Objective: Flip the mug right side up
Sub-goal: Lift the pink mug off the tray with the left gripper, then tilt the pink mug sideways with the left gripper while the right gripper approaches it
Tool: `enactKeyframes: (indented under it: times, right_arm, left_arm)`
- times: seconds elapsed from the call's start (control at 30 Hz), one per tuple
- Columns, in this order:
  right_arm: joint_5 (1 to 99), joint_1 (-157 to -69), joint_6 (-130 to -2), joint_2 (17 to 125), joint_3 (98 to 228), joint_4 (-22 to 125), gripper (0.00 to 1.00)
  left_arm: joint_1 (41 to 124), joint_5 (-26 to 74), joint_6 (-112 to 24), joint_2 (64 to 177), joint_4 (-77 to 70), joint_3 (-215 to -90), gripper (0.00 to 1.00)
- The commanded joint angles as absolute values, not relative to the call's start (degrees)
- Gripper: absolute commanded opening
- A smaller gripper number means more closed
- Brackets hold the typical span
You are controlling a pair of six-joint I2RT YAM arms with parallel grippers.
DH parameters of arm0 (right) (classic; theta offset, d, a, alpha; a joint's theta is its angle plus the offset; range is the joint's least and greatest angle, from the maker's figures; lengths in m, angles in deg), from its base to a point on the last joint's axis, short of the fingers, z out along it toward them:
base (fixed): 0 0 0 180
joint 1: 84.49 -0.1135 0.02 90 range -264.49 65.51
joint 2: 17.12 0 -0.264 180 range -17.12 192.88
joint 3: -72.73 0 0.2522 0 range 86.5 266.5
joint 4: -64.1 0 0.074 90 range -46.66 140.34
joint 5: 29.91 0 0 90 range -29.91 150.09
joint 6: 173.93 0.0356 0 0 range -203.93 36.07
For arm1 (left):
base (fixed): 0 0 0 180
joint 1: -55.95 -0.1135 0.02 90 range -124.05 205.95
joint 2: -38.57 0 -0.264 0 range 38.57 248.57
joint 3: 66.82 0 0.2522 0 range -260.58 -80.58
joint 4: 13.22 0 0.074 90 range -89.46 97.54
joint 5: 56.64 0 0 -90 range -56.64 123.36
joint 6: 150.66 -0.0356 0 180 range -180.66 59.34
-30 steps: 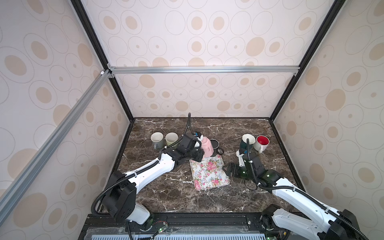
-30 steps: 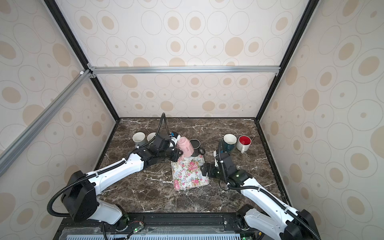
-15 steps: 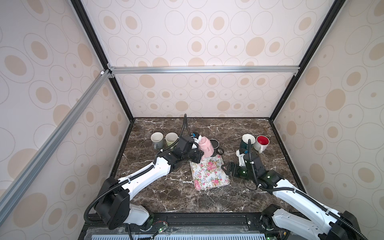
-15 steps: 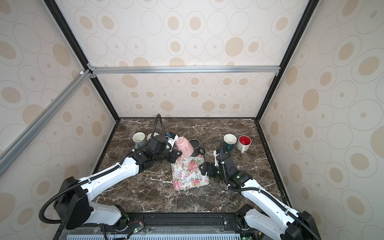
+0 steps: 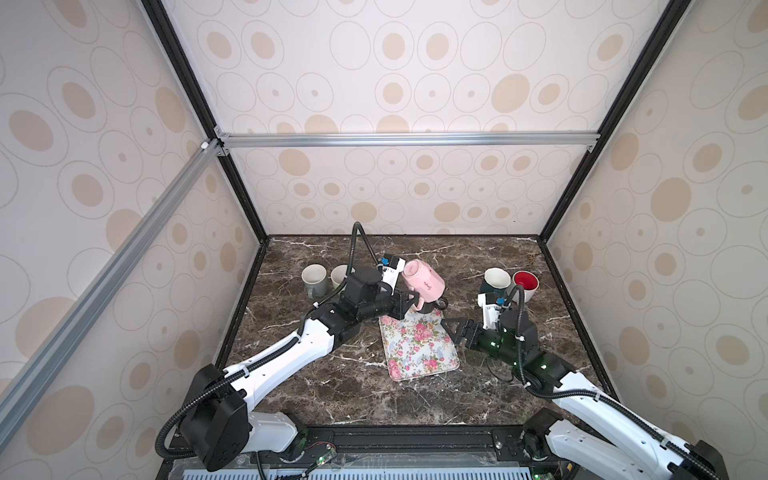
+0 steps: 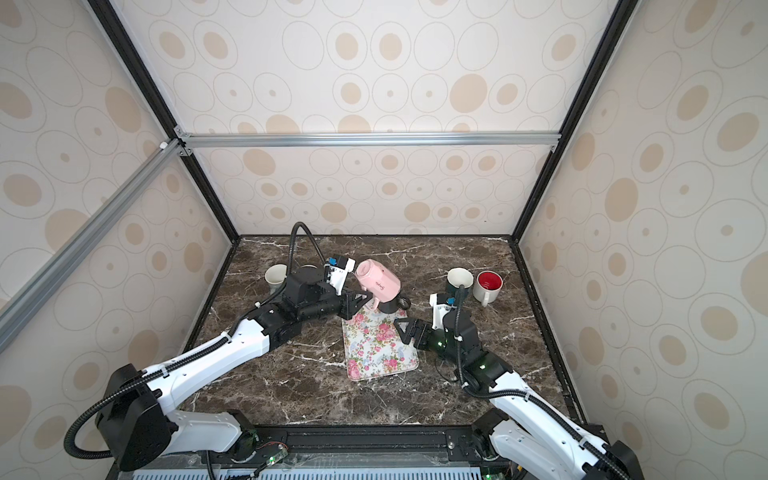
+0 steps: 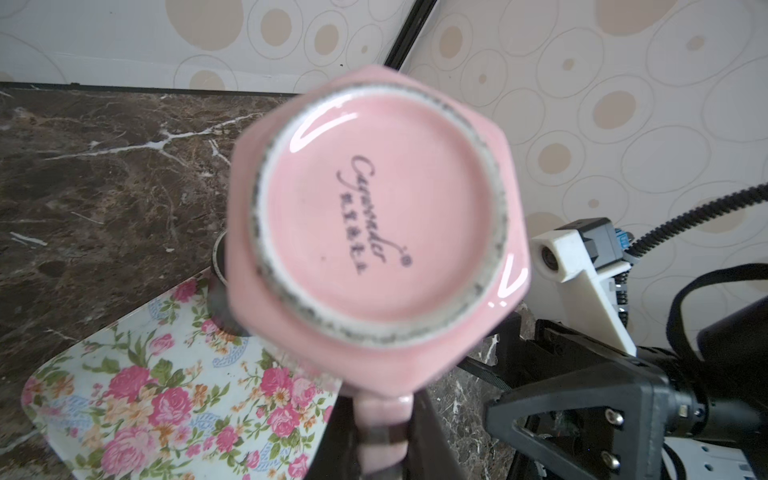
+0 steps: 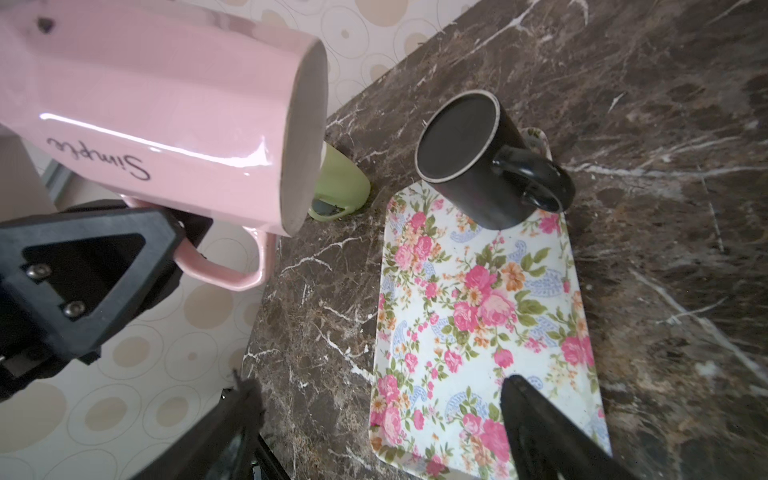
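Your left gripper (image 5: 409,301) grips the pink mug (image 5: 424,281) by its handle, mug tilted, lifted over the floral tray (image 5: 415,345)'s far edge. Your right gripper (image 5: 451,331) stands wide, empty, beside that tray.

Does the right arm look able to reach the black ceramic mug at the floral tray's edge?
Probably yes: its open end effector faces the black mug across the floral tray, though the pink faceted mug hangs close by.

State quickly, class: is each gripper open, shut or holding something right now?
Left gripper: shut on the pink mug, by its handle.
Right gripper: open, holding nothing.
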State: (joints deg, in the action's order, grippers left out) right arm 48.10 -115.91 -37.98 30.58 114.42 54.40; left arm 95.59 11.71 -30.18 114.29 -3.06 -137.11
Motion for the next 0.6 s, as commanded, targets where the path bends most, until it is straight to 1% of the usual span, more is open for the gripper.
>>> enactKeyframes:
  times: [0.0,0.17,0.27,0.57]
  right_arm:
    - [48.02,-115.78,-38.65,29.94,114.21,59.69,0.93]
    - [46.33,-115.81,-38.49,30.83,114.05,65.37,0.93]
    - [44.74,-115.76,-39.13,31.08,113.65,69.13,0.92]
    - [43.86,-115.78,-40.27,32.00,114.62,72.03,0.93]
  left_arm:
    - [95.69,8.11,-27.66,111.78,-15.19,-137.87,0.00]
    - [95.69,6.73,-25.71,111.87,-21.86,-136.76,0.00]
    - [95.72,4.07,-24.79,111.80,-24.69,-136.12,0.00]
    - [95.69,2.64,-21.94,112.26,-29.43,-134.95,0.00]
